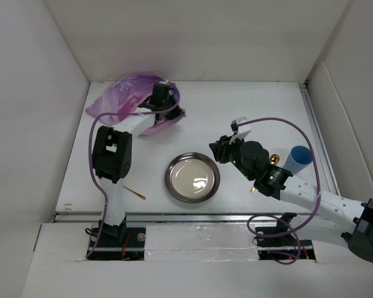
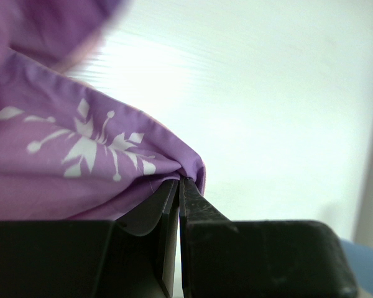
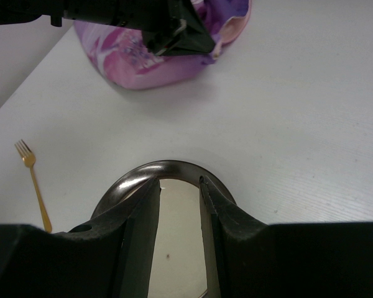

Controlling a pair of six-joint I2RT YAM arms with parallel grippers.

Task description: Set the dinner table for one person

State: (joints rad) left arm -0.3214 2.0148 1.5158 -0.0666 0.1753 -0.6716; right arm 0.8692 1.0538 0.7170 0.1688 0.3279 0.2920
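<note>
The white dinner table (image 1: 248, 105) carries a crumpled purple placemat (image 1: 127, 93) with white snowflakes at its far left. My left gripper (image 1: 171, 110) is shut on a fold of the placemat (image 2: 62, 155), and the cloth bunches at the closed fingertips of that gripper (image 2: 180, 180). The right wrist view shows the placemat (image 3: 155, 65) raised at this pinched edge. A round metal plate (image 1: 172, 180) sits in the middle near the front. My right gripper (image 1: 216, 149) hangs over the plate's right side. Seen from its wrist, the right gripper (image 3: 179, 181) is open and empty above the plate rim (image 3: 174, 166).
A gold fork (image 1: 135, 193) lies left of the plate, also seen in the right wrist view as a fork (image 3: 34, 183). A blue cup (image 1: 297, 158) stands at the right behind my right arm. Gold cutlery (image 1: 273, 160) shows partly beside that arm. White walls enclose the table.
</note>
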